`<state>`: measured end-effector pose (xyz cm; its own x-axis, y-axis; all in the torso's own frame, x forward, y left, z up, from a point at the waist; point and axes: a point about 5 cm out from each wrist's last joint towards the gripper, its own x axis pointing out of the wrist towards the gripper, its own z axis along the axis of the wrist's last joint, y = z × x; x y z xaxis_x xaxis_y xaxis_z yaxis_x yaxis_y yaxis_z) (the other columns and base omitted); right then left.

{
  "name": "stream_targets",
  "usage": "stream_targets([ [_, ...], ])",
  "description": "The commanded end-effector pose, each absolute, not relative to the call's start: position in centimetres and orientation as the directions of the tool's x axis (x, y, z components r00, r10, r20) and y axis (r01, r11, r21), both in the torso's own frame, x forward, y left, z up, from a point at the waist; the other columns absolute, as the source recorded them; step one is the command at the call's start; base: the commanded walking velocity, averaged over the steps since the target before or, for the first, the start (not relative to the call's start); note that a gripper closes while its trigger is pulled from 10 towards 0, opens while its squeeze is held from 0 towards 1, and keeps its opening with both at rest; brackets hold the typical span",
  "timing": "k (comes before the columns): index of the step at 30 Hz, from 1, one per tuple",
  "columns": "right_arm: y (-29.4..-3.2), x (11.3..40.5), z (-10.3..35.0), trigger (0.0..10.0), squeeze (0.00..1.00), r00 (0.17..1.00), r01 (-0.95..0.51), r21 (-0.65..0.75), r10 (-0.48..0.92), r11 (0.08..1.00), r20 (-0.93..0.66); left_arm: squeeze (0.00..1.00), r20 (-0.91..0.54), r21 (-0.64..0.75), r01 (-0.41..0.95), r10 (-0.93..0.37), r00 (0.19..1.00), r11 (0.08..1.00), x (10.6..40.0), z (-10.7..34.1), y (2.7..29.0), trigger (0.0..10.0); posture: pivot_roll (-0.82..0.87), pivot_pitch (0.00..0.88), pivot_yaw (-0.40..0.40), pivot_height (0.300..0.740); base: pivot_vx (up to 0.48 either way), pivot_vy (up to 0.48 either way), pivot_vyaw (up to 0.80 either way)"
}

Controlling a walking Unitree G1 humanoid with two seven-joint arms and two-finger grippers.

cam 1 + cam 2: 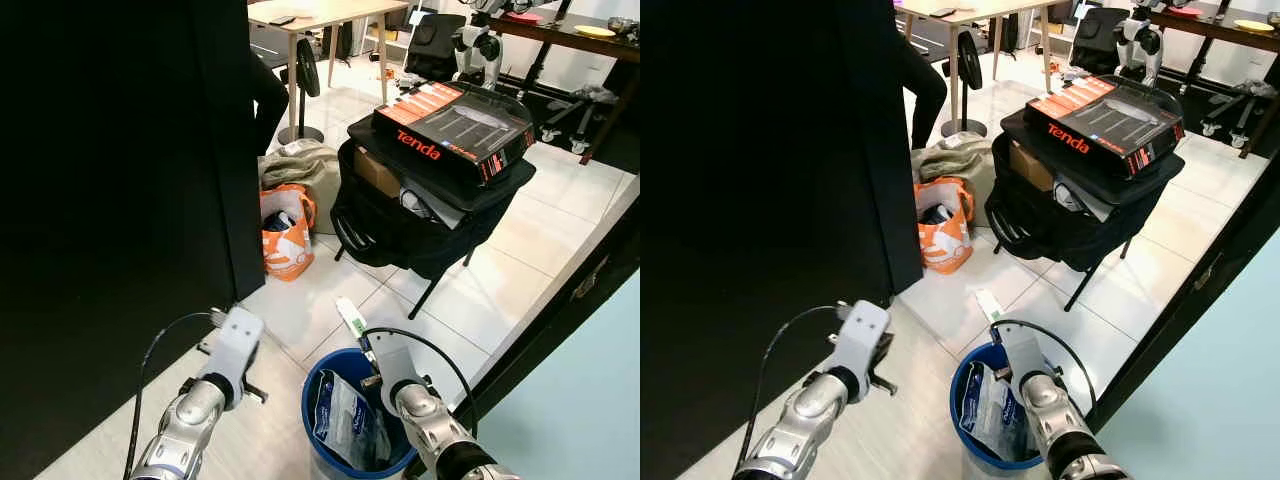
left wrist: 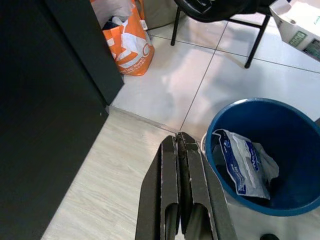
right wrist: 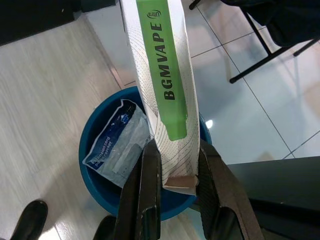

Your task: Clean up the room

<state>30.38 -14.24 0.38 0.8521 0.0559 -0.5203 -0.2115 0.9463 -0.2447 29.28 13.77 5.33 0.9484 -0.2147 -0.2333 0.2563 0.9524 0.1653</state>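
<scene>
The right pincer (image 3: 172, 175) is clenched on a long white cardboard box with a green stripe printed "BGMVAPE" (image 3: 162, 75), gripping it at one end. The box hangs directly above a round blue plastic bin (image 1: 318, 375) that stands on the floor just in front of the robot. Inside the bin lies a crumpled clear plastic bag with blue print (image 1: 345, 420).

The left pincer (image 2: 181, 150) is empty, its two black fingers pressed together. It hovers over the pale wood-look floor (image 2: 100, 200), just beside the bin's rim.

A tall black panel (image 1: 120, 200) stands on the robot's left and blocks that side of the scene. Past its edge, an orange-and-white shopping bag (image 1: 287, 235) stands on the white tiled floor (image 1: 300, 310), with a heap of beige fabric (image 1: 310, 165) behind it.

Near the bags, a black folding chair (image 1: 420, 215) carries dark items, a brown cardboard box (image 1: 376, 172) and, on top, a black-and-orange carton marked "Tenda" (image 1: 455, 128).

Farther off stand a light wooden counter (image 1: 320, 15) and a dark counter (image 1: 570, 35).
</scene>
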Motion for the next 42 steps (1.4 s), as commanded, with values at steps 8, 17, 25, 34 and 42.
stream_targets([
  [8, -14.4, 30.3, 0.2, 10.0, 0.0, 0.84, -0.217, -0.25, 0.051, 0.944, -0.54, 0.0, -0.259, 0.147, 0.262, -0.219, 0.941, 0.954, 28.9, 4.7, 13.3, 10.0, 0.05, 0.101, -0.045, 0.74, 0.0, -0.18, 0.0],
  [17, -14.2, 30.3, 0.1, 10.0, 0.0, 0.831, -0.237, -0.25, 0.063, 0.939, -0.552, 0.0, -0.293, 0.184, 0.363, -0.302, 0.907, 0.913, 28.4, 4.2, 13.0, 10.0, 0.05, 0.105, -0.05, 0.74, 0.0, 0.0, 0.0],
  [25, -14.3, 29.6, -0.8, 10.0, 0.0, 0.785, -0.283, -0.274, 0.058, 0.919, -0.617, 0.0, -0.383, 0.274, 0.544, -0.429, 0.818, 0.793, 27.4, 3.1, 12.5, 10.0, 0.05, 0.111, -0.045, 0.74, 0.0, 0.0, 0.0],
  [34, -14.5, 29.1, -1.3, 10.0, 0.0, 0.758, -0.304, -0.279, 0.055, 0.911, -0.65, 0.0, -0.395, 0.337, 0.582, -0.45, 0.801, 0.74, 27.1, 3.1, 12.8, 10.0, 0.06, 0.111, -0.047, 0.72, 0.0, 0.0, 0.0],
  [42, -14.3, 29.3, -1.2, 10.0, 0.0, 0.764, -0.301, -0.282, 0.053, 0.911, -0.643, 0.0, -0.381, 0.339, 0.579, -0.454, 0.805, 0.742, 27.2, 3.3, 12.8, 10.0, 0.06, 0.113, -0.047, 0.69, 0.0, 0.0, 0.0],
])
